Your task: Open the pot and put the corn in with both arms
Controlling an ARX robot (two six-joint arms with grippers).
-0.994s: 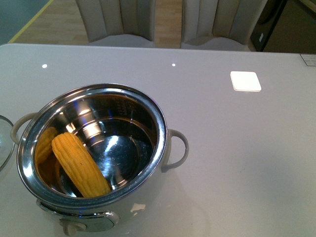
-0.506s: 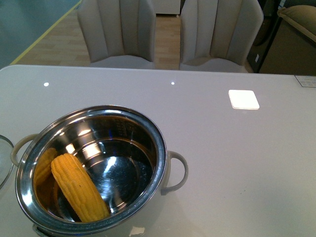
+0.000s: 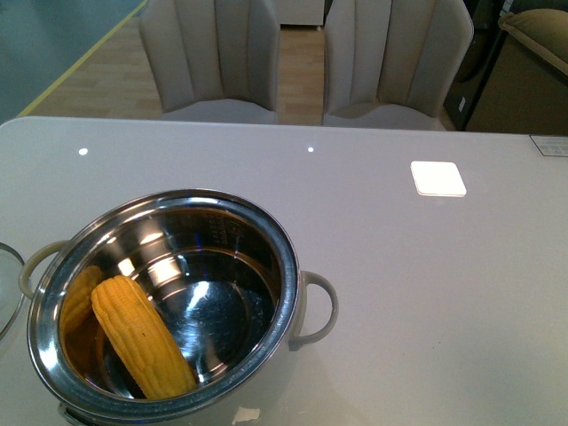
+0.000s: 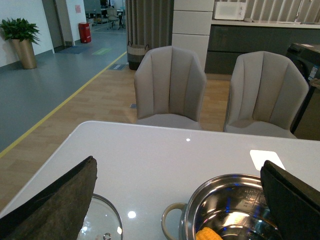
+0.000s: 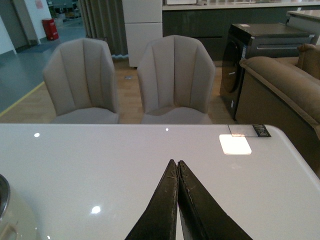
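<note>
A yellow corn cob [image 3: 142, 337] lies inside the open pot [image 3: 169, 306], leaning against the steel wall at about eight o'clock of the bowl, its tip pointing up and outward. The slope of the bowl props it there; a yellow reflection shows on the metal beside it. The pot stands on the white table [image 3: 426, 293] at roughly seven o'clock of the front view, with one loop handle [image 3: 318, 309] sticking out at three o'clock.

The glass lid [image 4: 102, 227] rests flat on the table just beyond the pot's other handle, at nine o'clock from the pot, knob up, probably set aside so the bowl's mouth stays clear.

Neither arm shows in the front view. In its wrist view, the left gripper [image 4: 180, 200] has its two flat fingers spread wide and holds nothing, raised above the table with lid and pot showing between them. The right gripper [image 5: 177, 200] has its fingers pressed together, empty, above bare table.

Two grey chairs [image 3: 302, 62] stand at twelve o'clock beyond the table. The corn being in, the task looks finished.
</note>
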